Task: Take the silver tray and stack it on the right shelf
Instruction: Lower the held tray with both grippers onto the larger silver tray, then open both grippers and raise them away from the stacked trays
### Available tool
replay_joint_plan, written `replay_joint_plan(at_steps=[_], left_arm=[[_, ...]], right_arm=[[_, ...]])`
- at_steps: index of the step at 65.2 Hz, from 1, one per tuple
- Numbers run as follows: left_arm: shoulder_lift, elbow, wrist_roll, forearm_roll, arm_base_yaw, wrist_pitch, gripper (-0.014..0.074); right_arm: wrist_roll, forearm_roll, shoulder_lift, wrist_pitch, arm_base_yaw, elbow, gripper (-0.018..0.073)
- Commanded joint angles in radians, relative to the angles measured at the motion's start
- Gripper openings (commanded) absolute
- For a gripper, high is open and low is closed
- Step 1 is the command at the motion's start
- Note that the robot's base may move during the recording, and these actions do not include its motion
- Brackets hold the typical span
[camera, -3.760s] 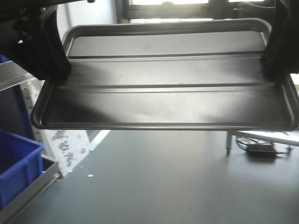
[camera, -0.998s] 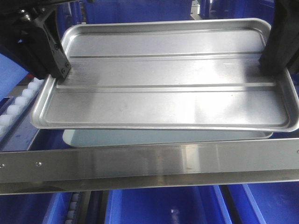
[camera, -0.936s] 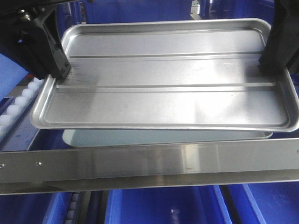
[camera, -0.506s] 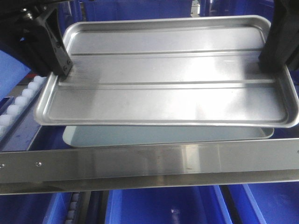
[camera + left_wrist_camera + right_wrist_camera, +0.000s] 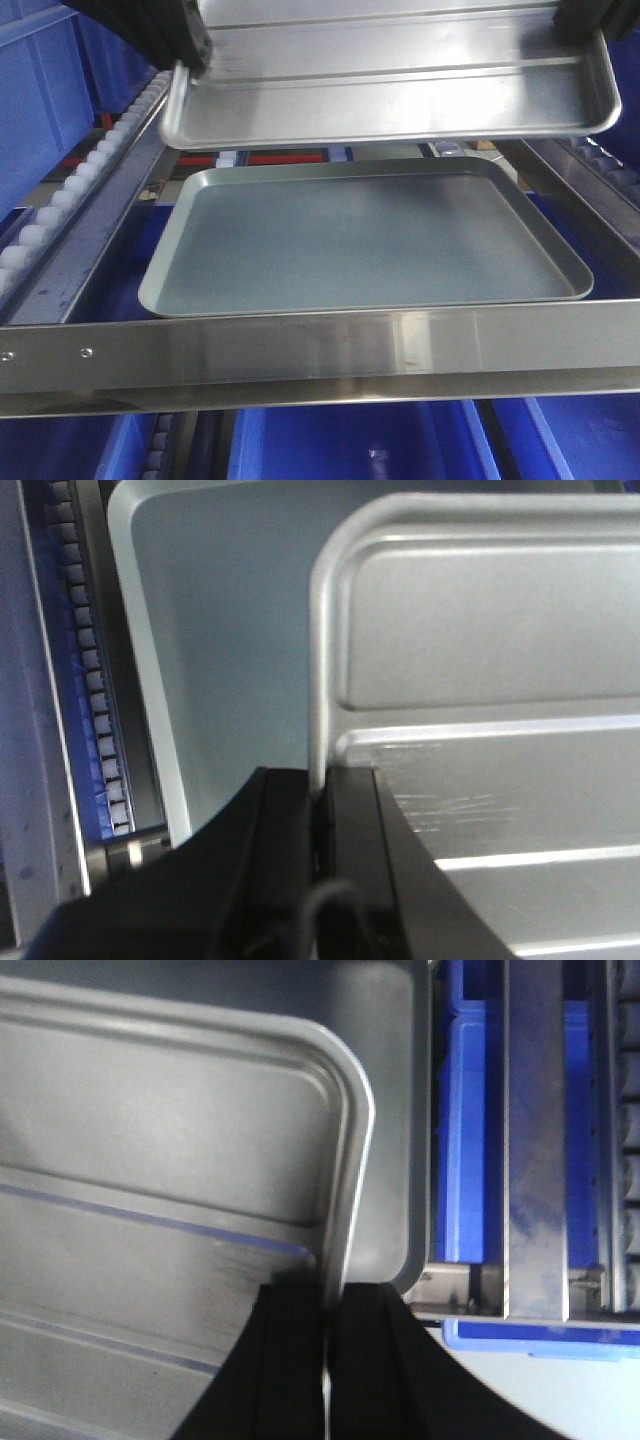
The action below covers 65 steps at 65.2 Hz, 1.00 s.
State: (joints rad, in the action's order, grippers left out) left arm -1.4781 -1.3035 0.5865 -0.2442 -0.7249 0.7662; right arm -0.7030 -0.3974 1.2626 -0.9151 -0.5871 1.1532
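Your left jaws and right jaws each pinch one short end of the silver tray (image 5: pixel 400 90). It hangs over the grey tray (image 5: pixel 370 240) lying on the right shelf (image 5: pixel 320 350), long sides running the same way. Next, I think, move it forward while lowering it.

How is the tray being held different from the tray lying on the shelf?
The silver tray is shiny with two long ridges; the grey tray is duller and smooth-based. The silver tray hangs above, clamped by the left gripper and right gripper; the grey tray lies on the shelf. Both are rectangular with rounded corners and low rims.
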Motion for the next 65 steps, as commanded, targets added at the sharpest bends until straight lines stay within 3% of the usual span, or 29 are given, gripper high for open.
replay_joint_plan(at_steps=[1,8,19,42,55,59,65], left_arm=[[-0.032,-0.056,-0.028,-0.036,0.019,-0.045,-0.0094],[-0.097,-0.057,-0.036,-0.087,0.023,-0.069,-0.0094],[-0.189,-0.057,-0.036,-0.147,0.026,-0.105,-0.0094],[-0.275,-0.058,-0.03,-0.052,0.12,-0.187,-0.0093],[-0.275,-0.058,-0.038,-0.035,0.124,-0.213,-0.0089],[-0.275,-0.058,-0.04,-0.018,0.124,-0.217,-0.0053],[-0.275,-0.058,-0.04,-0.014,0.124,-0.222,0.009]], right_arm=[[0.089,-0.026,0.029,0.054,0.049,0.079,0.0057],[0.162,-0.018,0.112,0.058,0.092,0.125,0.0057],[0.189,-0.018,0.238,0.089,0.126,0.154,0.0057],[0.189,-0.021,0.393,0.228,0.131,0.156,0.0057],[0.189,-0.027,0.394,0.232,0.137,0.156,0.006],[0.189,-0.027,0.394,0.231,0.144,0.156,0.0064],[0.189,-0.027,0.394,0.221,0.149,0.156,0.0123]])
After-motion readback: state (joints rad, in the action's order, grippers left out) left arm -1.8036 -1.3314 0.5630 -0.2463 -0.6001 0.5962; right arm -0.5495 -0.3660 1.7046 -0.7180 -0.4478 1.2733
